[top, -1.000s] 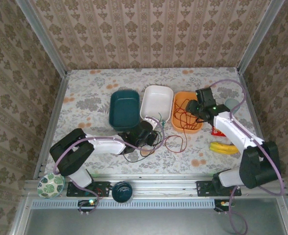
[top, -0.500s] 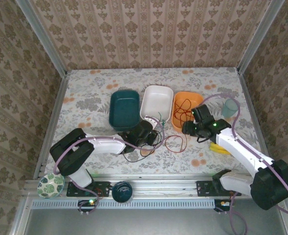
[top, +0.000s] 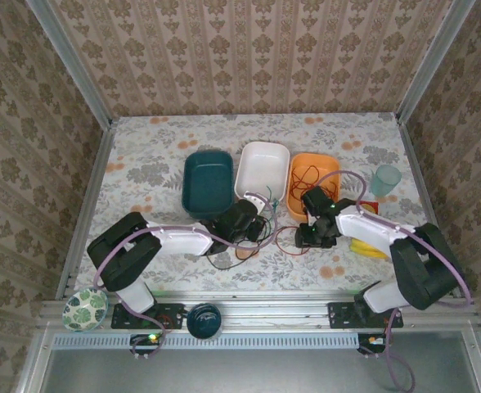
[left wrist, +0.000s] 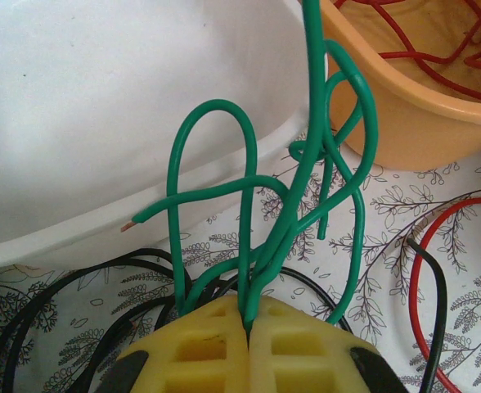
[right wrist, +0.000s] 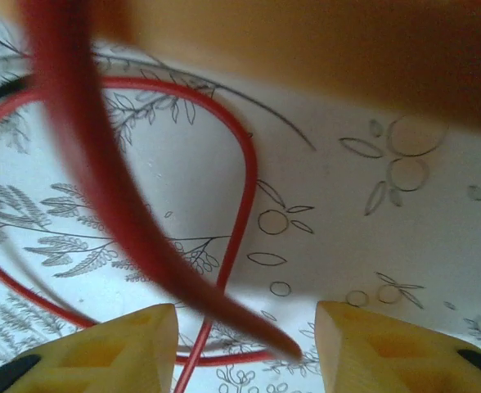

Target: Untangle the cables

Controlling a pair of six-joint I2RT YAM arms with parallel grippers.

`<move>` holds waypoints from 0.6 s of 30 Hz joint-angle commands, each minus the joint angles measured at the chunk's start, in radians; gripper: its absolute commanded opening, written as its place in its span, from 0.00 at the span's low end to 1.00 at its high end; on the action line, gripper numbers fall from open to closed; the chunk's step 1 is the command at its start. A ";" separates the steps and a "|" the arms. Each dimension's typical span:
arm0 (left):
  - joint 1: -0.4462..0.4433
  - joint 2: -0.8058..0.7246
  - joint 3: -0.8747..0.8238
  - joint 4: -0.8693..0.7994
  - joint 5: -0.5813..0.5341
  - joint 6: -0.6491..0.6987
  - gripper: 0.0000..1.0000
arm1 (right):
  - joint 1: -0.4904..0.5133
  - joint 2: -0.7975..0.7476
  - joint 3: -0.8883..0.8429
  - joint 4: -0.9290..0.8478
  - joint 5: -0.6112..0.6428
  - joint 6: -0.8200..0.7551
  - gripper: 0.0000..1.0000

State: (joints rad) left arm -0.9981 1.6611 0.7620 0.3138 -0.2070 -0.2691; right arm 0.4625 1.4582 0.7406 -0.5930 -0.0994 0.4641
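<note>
In the left wrist view you can see that the left gripper (left wrist: 249,321) has its yellow fingers pressed together on the green cable (left wrist: 313,49). The loops of this cable rise in front of the white bin (left wrist: 101,98), and black cables (left wrist: 52,288) lie on the table (left wrist: 478,278) just beside the fingers. Your right gripper (right wrist: 244,327) is low over the table with its fingers apart, and a red cable (right wrist: 85,147), blurred, passes through the gap without being clamped, while more red cable lies heaped in the orange bin (left wrist: 420,123).
</note>
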 commanded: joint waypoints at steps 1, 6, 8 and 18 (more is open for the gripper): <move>0.004 0.004 0.020 -0.028 -0.009 -0.002 0.00 | 0.029 0.044 0.035 -0.005 0.021 -0.028 0.38; 0.003 -0.001 0.019 -0.031 -0.008 0.000 0.00 | 0.053 0.025 0.028 -0.029 0.099 -0.018 0.05; 0.004 0.001 0.020 -0.030 -0.007 0.002 0.00 | 0.053 -0.017 0.019 -0.021 0.089 -0.023 0.03; 0.001 0.017 0.034 -0.032 -0.009 0.012 0.00 | 0.029 -0.328 0.100 0.052 -0.044 -0.058 0.00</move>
State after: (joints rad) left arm -0.9981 1.6619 0.7738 0.2958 -0.2070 -0.2687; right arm 0.5037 1.1770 0.7830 -0.5678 -0.1146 0.4244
